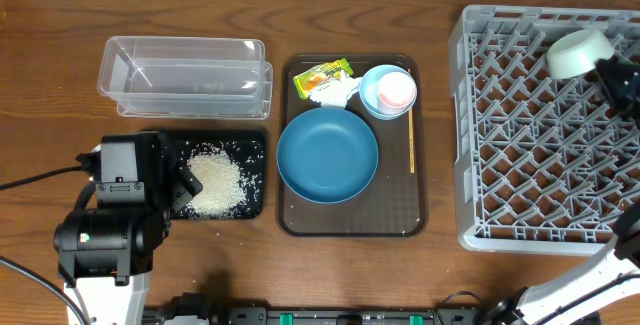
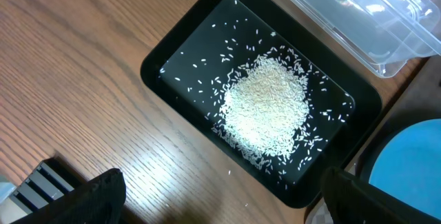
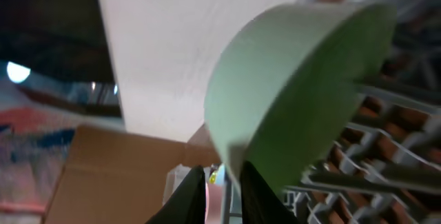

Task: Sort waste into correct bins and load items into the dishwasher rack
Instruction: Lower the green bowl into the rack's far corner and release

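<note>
My right gripper is shut on the rim of the small mint-green bowl and holds it tilted over the far right part of the grey dishwasher rack. In the right wrist view the bowl fills the frame above the fingers, with the rack's pegs behind. My left gripper is open and empty above the table, beside the black tray holding a heap of white rice. The clear tub stands behind that tray.
A brown serving tray in the middle holds the large dark-blue bowl, the yellow-green wrapper, the white tissue, the pink cup inside the light-blue bowl, and the chopstick.
</note>
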Robot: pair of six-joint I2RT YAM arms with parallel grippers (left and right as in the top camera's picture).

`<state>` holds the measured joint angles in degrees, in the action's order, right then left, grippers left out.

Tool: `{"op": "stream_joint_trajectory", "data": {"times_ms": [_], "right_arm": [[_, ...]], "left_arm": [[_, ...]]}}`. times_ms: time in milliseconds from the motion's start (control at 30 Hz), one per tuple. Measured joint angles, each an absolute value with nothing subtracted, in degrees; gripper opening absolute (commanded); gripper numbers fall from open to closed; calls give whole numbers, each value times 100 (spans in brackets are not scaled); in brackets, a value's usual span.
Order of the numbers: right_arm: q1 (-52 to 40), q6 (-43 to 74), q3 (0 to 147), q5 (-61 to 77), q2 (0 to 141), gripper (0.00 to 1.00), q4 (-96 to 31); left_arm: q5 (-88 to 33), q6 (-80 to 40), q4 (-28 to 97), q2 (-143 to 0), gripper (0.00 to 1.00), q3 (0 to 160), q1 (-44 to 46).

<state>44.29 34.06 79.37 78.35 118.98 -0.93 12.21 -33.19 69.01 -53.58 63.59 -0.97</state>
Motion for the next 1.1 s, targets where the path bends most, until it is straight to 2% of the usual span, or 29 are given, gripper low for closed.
{"op": "stream_joint_trajectory", "data": {"times_ms": [67, 133, 267, 400, 567, 600, 633, 667, 700, 733, 767, 800, 833, 900, 967, 1100], "right_arm": [[4512, 3402, 7937, 7736, 11872, 20, -270], [4595, 3385, 7929, 7607, 11767, 27, -504], [4713, 3194, 7915, 7323, 11312, 29, -1028], [4731, 2856, 7918, 6849, 10624, 31, -1798], [4670, 2366, 7924, 5876, 9686, 40, -2908], [4635, 2294, 7926, 5605, 9513, 47, -3135], [4574, 2189, 7929, 5310, 9365, 64, -3352], [4458, 2088, 7929, 4908, 9170, 90, -3586], [4340, 1999, 7929, 4617, 9054, 99, -3712], [4174, 1914, 7929, 4307, 8934, 99, -3789], [4010, 1837, 7929, 4064, 8847, 90, -3815], [3835, 1741, 7929, 3850, 8792, 72, -3791], [3695, 1706, 7929, 3708, 8766, 49, -3756], [3400, 1599, 7929, 3413, 8761, 22, -3636], [3148, 1586, 7929, 3059, 8792, 8, -3476], [2779, 1625, 7929, 2163, 8973, 5, -2930]], "left_arm": [[1221, -3319, 6901, -5358, 93, 6359, -97], [1221, -3319, 6899, -5358, 93, 6359, -97], [1223, -3319, 6901, -5358, 93, 6359, -97], [1221, -3319, 6901, -5358, 93, 6359, -97], [1221, -3319, 6904, -5358, 93, 6359, -97], [1221, -3319, 6901, -5358, 93, 6359, -97], [1221, -3319, 6904, -5358, 93, 6359, -97], [1221, -3319, 6904, -5358, 93, 6359, -97], [1221, -3319, 6904, -5358, 93, 6359, -97], [1221, -3319, 6904, -5358, 93, 6359, -97], [1221, -3319, 6901, -5358, 93, 6359, -97], [1221, -3319, 6901, -5358, 93, 6359, -97], [1221, -3319, 6901, -5358, 93, 6359, -97], [1221, -3319, 6901, -5358, 93, 6359, -97], [1221, -3319, 6901, -5358, 93, 6359, -97], [1221, -3319, 6897, -5358, 93, 6359, -97]]}}
